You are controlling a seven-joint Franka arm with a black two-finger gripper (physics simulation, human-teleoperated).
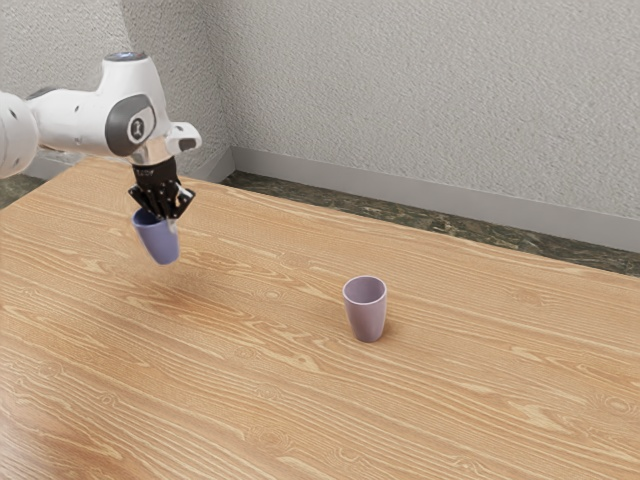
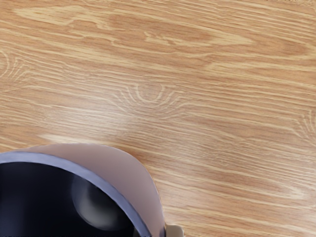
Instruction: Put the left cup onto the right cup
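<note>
Item 1. White jointed arm [image 1: 70, 118], entering from the exterior view's left, its base cut off by the picture edge.

Item 2. Black two-finger claw [image 1: 160, 212], pointing down, closed narrow on the rim of item 3; the exact finger contact is hard to make out against the dark mechanism.

Item 3. Smooth blue-violet tapered cup [image 1: 158, 242], held by the claw, tilted, clear of the surface above the table's far left part. In the wrist view its rim and dark hollow [image 2: 123, 180] sit blurred just under the hand, cut off at the picture edge.

Item 4. Light wood-grain table [image 1: 250, 400], bare boards between the two cups, nothing in the path. Grain shows in the wrist view too [image 2: 207, 98].

Item 5. Smooth pale lilac tapered cup [image 1: 365, 308], upright, mouth open, near the table's middle, well apart from item 3.

Item 6. Grey textured wall [image 1: 430, 90], grey skirting [image 1: 440, 195], dark speckled floor [image 1: 480, 228] beyond the table's far edge.
</note>
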